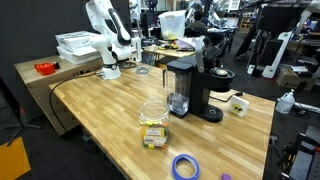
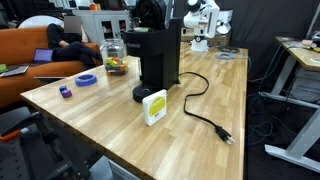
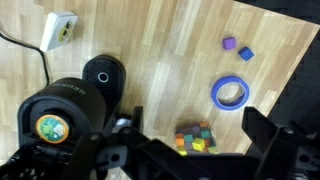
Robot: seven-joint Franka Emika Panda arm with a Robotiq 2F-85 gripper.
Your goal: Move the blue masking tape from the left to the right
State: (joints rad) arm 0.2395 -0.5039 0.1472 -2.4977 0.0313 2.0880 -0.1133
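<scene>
Lying flat on the wooden table (image 1: 110,100): blue tape (image 1: 184,166), one ring with an open centre. In an exterior view it sits at 6 o'clock from the coffee maker (image 1: 185,85), close to the near table edge and well apart from the machine.

Item, robot arm (image 1: 108,40): white, mounted at the far end of the table, at 10 o'clock from the coffee maker and well apart from the tape.

Item, gripper (image 3: 195,120): seen in the wrist view as two dark fingers (image 3: 135,115) rising from the bottom edge. The jaws stand spread with nothing between them. They are high above the table and touch nothing.

Item, tape in the wrist view: at 1 o'clock from the gripper and 3 o'clock from the coffee maker's top.

Item, glass jar (image 1: 153,118): upright, coloured blocks in the bottom, between the coffee maker and the tape.

Item, small purple block (image 3: 229,43) and small blue block (image 3: 246,54): side by side at 12 o'clock from the tape in the wrist view, apart from it.

Item, white box (image 2: 154,107): upright, just beside the coffee maker's base.

Item, black power cord (image 2: 200,105): trailing from the coffee maker across the table, its plug lying loose on the wood.
</scene>
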